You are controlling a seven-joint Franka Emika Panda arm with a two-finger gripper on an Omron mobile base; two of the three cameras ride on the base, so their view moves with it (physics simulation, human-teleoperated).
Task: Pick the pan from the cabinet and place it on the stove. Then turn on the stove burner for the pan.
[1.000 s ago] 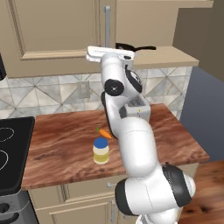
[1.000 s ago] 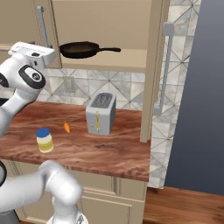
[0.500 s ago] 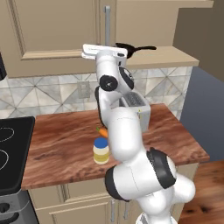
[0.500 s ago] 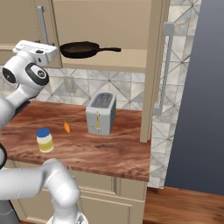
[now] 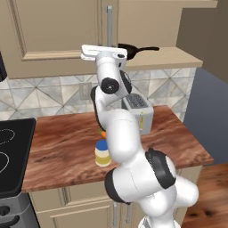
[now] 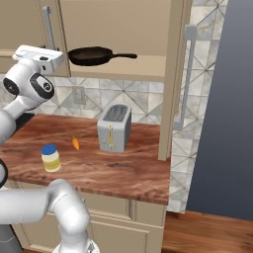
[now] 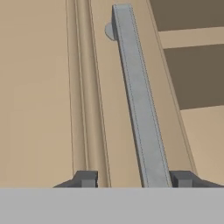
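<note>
One pan [image 6: 90,55], one toaster [image 6: 114,128], one jar [image 6: 50,157], one carrot [image 6: 75,143].

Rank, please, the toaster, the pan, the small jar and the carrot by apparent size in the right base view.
1. toaster
2. pan, handle included; it sits farther back on the cabinet shelf, so against the toaster this is unsure
3. jar
4. carrot

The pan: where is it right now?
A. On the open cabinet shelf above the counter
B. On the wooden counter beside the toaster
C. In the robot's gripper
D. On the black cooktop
A: the pan lies on the shelf of the open cabinet, its handle pointing toward the open door, well above the toaster on the counter.
</note>
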